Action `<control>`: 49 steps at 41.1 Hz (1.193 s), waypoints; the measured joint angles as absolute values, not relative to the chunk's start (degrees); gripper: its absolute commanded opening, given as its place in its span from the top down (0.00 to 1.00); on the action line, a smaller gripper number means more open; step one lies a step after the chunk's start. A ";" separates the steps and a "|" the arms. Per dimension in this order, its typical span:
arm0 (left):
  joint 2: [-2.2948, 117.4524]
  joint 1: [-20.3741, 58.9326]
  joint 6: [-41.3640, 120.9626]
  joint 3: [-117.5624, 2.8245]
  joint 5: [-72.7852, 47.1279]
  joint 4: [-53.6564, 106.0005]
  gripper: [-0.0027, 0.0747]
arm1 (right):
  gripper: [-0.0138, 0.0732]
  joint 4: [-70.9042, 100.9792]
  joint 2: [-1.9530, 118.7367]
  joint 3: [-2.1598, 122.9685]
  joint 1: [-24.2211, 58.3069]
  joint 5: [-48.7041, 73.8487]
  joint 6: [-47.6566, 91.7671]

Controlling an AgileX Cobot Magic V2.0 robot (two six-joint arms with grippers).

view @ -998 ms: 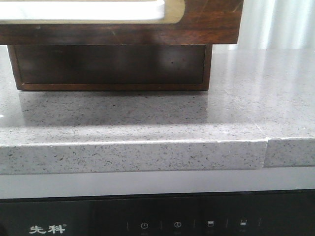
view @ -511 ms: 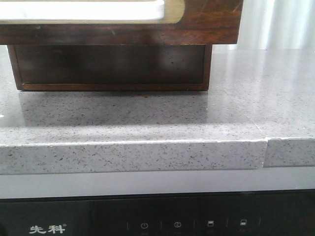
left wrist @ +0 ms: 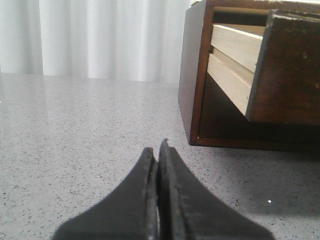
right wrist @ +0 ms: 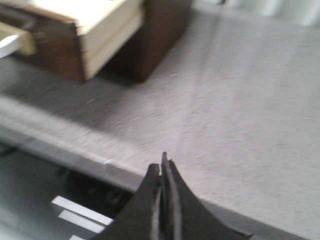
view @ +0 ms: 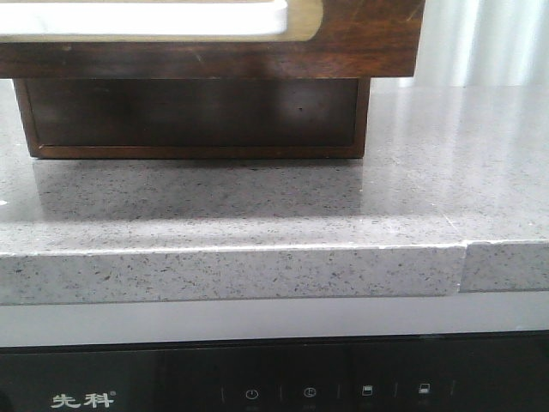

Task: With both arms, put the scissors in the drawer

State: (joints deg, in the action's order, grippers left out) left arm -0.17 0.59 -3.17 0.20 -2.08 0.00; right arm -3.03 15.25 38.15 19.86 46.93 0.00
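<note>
The scissors are not in any view. The drawer (view: 364, 39) stands pulled out at the top of the front view, a dark-brown front with a cream-rimmed whitish panel. It also shows in the left wrist view (left wrist: 287, 65) and in the right wrist view (right wrist: 57, 42), with pale wooden sides. My left gripper (left wrist: 158, 150) is shut and empty, low over the countertop, a short way from the cabinet's corner. My right gripper (right wrist: 162, 167) is shut and empty above the counter's front edge, well off from the drawer. Neither gripper shows in the front view.
The dark-brown cabinet (view: 197, 116) that holds the drawer stands on the grey speckled countertop (view: 257, 202). A black appliance panel (view: 274, 390) with touch icons sits below the counter's front edge. A white curtain (left wrist: 100, 40) hangs behind the counter.
</note>
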 measured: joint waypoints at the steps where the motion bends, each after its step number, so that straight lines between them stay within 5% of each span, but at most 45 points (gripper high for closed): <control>1: -0.17 0.59 -3.17 0.20 -2.08 0.00 0.99 | 0.92 -3.03 13.96 36.61 17.71 45.24 0.00; 17: -0.17 0.59 -3.17 0.20 -2.08 0.00 0.99 | 0.92 -3.07 1.11 10.49 -0.39 20.93 0.00; 30: -0.17 0.59 -3.17 0.20 -2.08 0.00 0.99 | 0.92 -2.29 -0.64 -1.44 -1.61 2.87 0.00; 49: -0.17 0.59 -3.17 0.20 -1.99 0.00 0.99 | 0.92 0.92 -0.64 -1.44 0.83 0.82 0.00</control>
State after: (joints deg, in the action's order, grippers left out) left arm -0.17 0.59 -3.17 0.20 -1.99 0.00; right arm 0.92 -0.64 -1.44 0.83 0.82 0.00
